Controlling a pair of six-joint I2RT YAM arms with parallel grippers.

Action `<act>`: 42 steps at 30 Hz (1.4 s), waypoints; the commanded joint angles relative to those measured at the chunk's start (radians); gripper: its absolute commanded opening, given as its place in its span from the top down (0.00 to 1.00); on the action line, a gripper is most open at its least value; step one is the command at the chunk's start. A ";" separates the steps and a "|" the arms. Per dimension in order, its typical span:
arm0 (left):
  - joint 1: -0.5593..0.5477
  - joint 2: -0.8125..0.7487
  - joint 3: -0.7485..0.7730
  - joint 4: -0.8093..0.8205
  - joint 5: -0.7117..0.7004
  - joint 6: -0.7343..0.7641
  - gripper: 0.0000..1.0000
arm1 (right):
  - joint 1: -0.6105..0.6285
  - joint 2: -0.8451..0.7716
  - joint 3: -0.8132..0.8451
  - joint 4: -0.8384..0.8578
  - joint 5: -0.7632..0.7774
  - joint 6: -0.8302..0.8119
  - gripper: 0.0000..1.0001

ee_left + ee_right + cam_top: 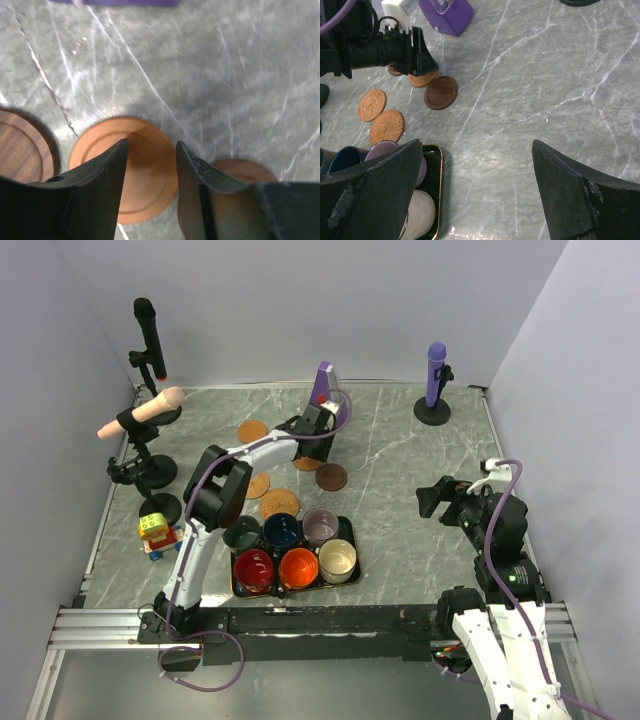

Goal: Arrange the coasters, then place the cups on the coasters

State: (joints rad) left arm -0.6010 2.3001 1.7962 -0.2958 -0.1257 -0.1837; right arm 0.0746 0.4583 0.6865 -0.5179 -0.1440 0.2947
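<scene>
Currently left pincer (pixel 152 145) hangs over orange coaster (pixel 147 175), jaws partly apart, nothing clamped; coaster lies flat on table (pixel 225 75). Right pincer (pixel 476 145) wide apart, empty. Cups (pixel 299 566) in tray (pixel 439 190). Risk: thin disc slips out on closing; one finger nudges neighbour coaster (pixel 245 167).

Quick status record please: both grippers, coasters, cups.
left gripper: open, low over an orange-brown coaster lying flat on the table
right gripper: open, empty, off to the right
cups: all six in the black tray
other coasters: loose on the table beyond the tray, none bearing a cup
</scene>
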 commanded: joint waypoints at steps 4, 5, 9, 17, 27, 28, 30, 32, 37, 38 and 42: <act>-0.066 -0.096 -0.078 0.055 -0.103 0.116 0.48 | -0.006 -0.010 -0.002 0.021 -0.009 0.004 0.03; -0.071 -0.099 -0.089 0.061 -0.109 0.127 0.47 | -0.006 -0.010 -0.002 0.021 -0.009 0.003 0.03; -0.077 -0.091 -0.103 0.066 -0.150 0.144 0.48 | -0.006 -0.010 -0.005 0.019 -0.009 0.000 0.03; -0.077 -0.071 -0.104 0.073 -0.221 0.171 0.53 | -0.004 -0.009 -0.002 0.018 -0.006 -0.002 0.03; -0.079 -0.039 -0.086 0.076 -0.223 0.211 0.54 | -0.004 -0.010 -0.004 0.012 -0.006 -0.003 0.03; -0.077 -0.041 -0.087 0.078 -0.219 0.210 0.54 | -0.006 -0.012 -0.004 0.010 -0.005 -0.005 0.03; -0.079 -0.045 -0.092 0.083 -0.216 0.210 0.54 | -0.006 -0.013 -0.002 0.009 -0.003 -0.005 0.03; -0.079 -0.051 -0.086 0.080 -0.210 0.204 0.53 | -0.006 -0.013 -0.002 0.010 -0.003 -0.005 0.03; -0.088 -0.096 -0.048 0.061 -0.175 0.191 0.48 | -0.004 -0.010 0.002 0.015 -0.014 0.001 0.03; -0.091 -0.111 -0.040 0.060 -0.164 0.153 0.46 | -0.004 -0.007 0.004 0.016 -0.017 0.003 0.03; -0.105 -0.181 -0.012 0.038 -0.146 0.130 0.25 | -0.004 0.019 0.034 -0.005 -0.017 -0.019 0.02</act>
State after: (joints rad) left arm -0.6838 2.2501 1.7191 -0.2588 -0.3042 -0.0120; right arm 0.0746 0.4553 0.6819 -0.5186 -0.1520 0.2939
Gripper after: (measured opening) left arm 0.649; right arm 0.972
